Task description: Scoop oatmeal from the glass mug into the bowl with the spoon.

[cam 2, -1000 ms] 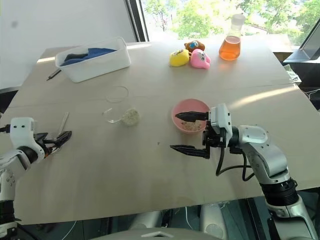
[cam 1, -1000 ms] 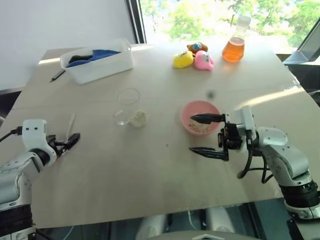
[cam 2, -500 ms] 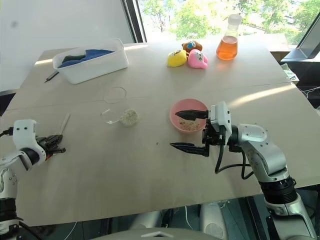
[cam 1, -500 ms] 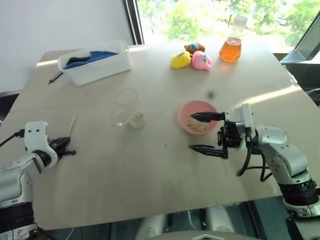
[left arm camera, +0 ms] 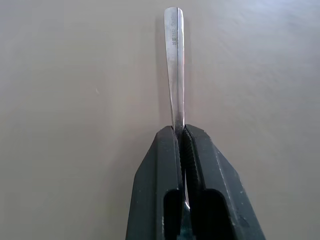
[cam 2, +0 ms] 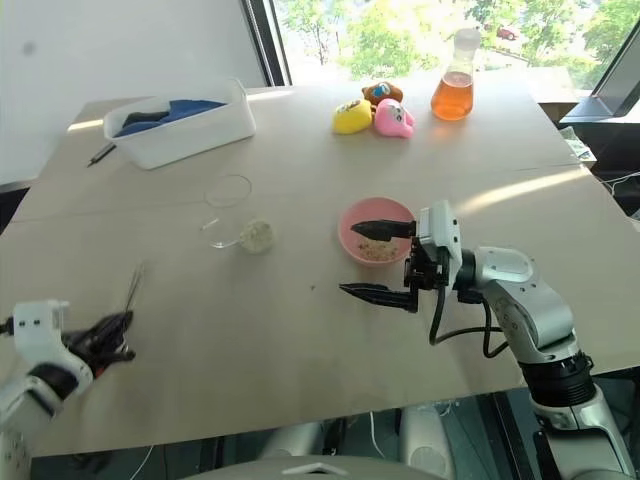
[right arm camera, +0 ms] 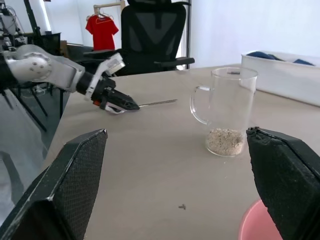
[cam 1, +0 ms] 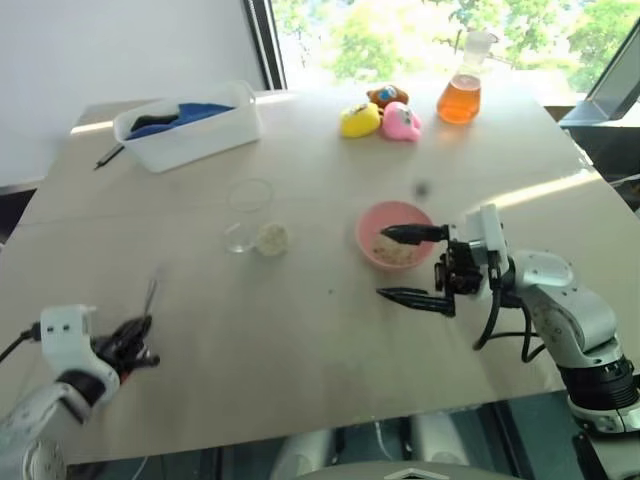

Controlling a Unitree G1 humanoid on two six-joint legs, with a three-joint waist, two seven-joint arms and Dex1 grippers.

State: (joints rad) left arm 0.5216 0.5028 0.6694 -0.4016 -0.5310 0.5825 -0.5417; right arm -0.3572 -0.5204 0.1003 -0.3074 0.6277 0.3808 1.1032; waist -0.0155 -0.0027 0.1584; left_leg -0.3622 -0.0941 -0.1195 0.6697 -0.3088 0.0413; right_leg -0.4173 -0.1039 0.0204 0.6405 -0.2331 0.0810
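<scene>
Currently the left gripper (cam 1: 140,350), lower left of frame, is clamped on the spoon (left arm camera: 175,65); the right gripper (cam 1: 412,265) gapes beside the bowl (cam 1: 395,235). Spoon looks light, stiff, slippery: a firm mid-handle hold seems best.

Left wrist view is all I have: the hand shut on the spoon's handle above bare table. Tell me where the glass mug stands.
Observer: The glass mug stands upright mid-table, ahead of the left hand and to its right, well apart from it.
Operator: Report what is in it.
Observer: A shallow layer of oatmeal at the bottom.
Operator: Now give me the bowl.
Observer: The pink bowl sits to the mug's right, with the open right hand beside it, one finger reaching over its rim.
</scene>
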